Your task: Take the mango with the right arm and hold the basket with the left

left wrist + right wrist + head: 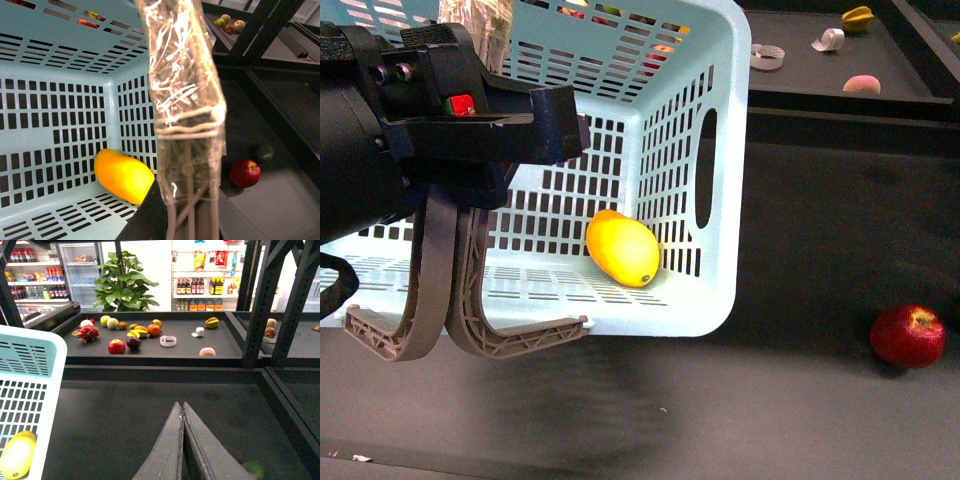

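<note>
Yellow mango [623, 248] inside light-blue basket [738, 45]

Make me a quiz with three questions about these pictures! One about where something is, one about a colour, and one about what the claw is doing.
1. Where is the mango?
A) on the far shelf
B) inside the basket
C) on the bare table

2. What colour is the apple lying to the right of the basket?
A) red
B) blue
C) white

3. How is the right claw?
A) wide open
B) squeezing the mango
C) shut, with nothing in it

Answers:
1 B: the mango rests on the slotted blue plastic, with the basket's walls around it.
2 A: the apple is shiny red against the dark table.
3 C: in the right wrist view the two fingers meet, with nothing between them.
</note>
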Action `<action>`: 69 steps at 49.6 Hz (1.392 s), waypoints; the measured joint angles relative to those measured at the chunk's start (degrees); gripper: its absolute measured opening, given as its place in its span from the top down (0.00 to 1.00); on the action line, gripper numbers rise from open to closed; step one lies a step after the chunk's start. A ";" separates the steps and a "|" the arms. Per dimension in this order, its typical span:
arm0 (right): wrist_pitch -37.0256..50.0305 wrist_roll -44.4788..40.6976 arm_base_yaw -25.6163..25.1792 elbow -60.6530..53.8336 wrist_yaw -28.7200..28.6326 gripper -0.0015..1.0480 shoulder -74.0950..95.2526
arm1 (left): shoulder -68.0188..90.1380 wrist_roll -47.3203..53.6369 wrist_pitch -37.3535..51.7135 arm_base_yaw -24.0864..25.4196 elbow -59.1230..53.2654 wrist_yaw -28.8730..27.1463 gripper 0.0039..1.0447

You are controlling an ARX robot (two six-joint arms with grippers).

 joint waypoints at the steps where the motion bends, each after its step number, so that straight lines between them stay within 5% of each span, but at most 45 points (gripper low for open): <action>1: -0.35 0.00 -0.09 0.00 -0.11 0.98 -0.33 | 0.00 -0.02 0.00 0.00 0.00 0.00 0.95; 13: -3.82 -0.02 -0.22 0.00 -0.48 0.98 -3.78 | 0.00 -0.02 0.00 0.00 0.00 -0.09 0.95; 19: -13.00 -0.04 -0.24 0.04 -0.50 0.98 -11.91 | 0.00 0.04 0.00 0.00 0.00 -0.09 0.95; 67: -13.33 -0.02 -0.24 0.04 -0.52 0.98 -12.90 | 0.00 -0.02 0.00 -0.02 0.00 0.00 0.95; 69: -13.33 -0.11 -0.24 0.04 -0.55 0.93 -12.90 | 0.00 -0.02 0.00 -0.02 0.00 0.00 0.95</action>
